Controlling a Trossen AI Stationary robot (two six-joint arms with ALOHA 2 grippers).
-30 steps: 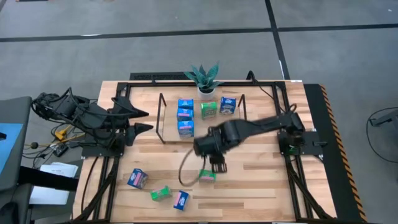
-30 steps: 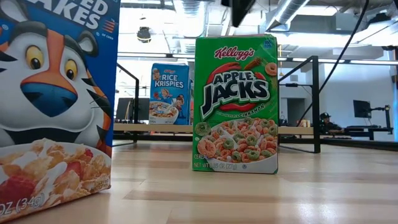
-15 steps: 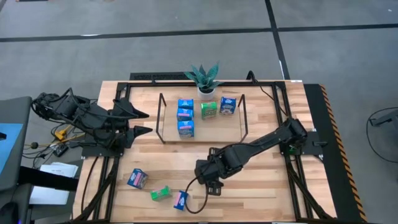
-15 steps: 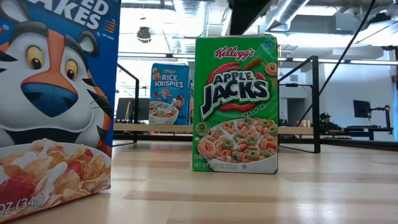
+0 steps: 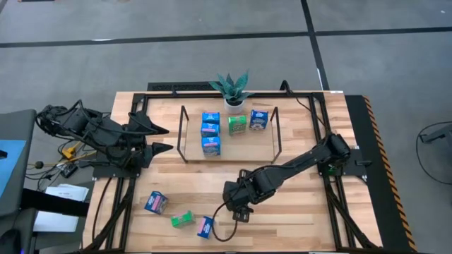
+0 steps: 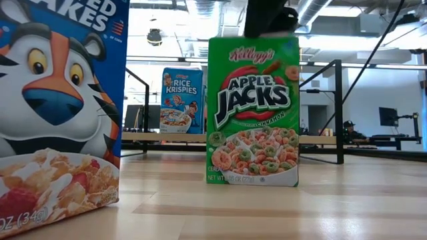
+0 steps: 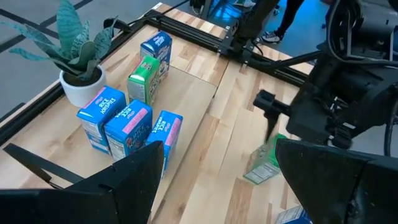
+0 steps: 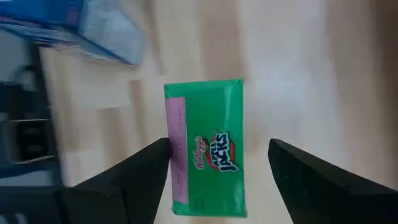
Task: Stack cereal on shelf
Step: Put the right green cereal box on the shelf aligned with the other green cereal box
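Tabletop (image 5: 296,204) | shelf (image 5: 240,149): five cereal boxes (image 5: 210,132) | right jaws (image 5: 239,211) open

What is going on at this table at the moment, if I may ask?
The robot is stocking small cereal boxes onto the shelf, where five already stand. Its right hand hangs open over an upright green Apple Jacks box on the table's front part, fingers on either side, not gripping. Three more boxes wait on the table's front left. The left hand waits open at the table's left edge.
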